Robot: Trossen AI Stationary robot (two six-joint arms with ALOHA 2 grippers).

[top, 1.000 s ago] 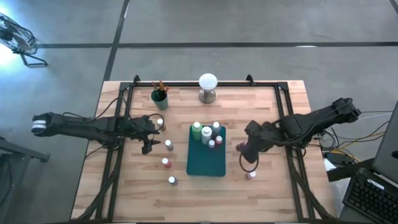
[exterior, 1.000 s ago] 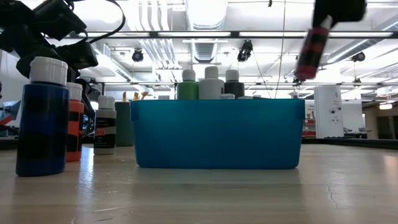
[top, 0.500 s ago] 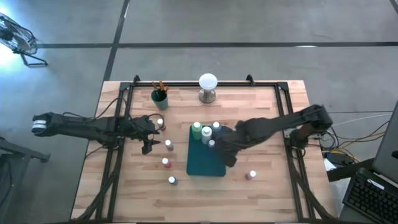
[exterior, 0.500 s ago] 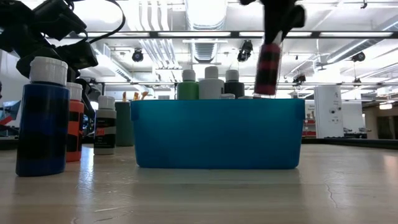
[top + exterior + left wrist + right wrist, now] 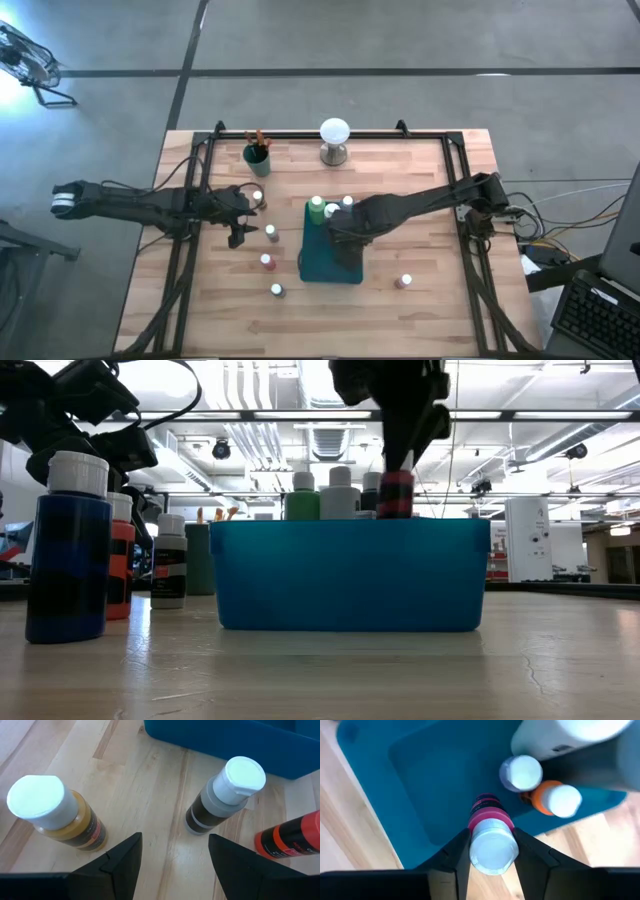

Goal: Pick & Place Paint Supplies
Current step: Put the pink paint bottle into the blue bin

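My right tool [image 5: 490, 851] grips a pink bottle [image 5: 490, 827] by its white cap. In the high view it hangs over the middle of the teal tray [image 5: 318, 266], at the center of the frame. In the low view the bottle's bottom dips just behind the tray's front wall. Green, white and grey bottles stand in the tray's far end. My left tool [image 5: 172, 851] is partly open, low over the tabletop [image 5: 430, 300] at mid left, with a yellow bottle [image 5: 55, 815] and a dark bottle [image 5: 220, 797] ahead of it.
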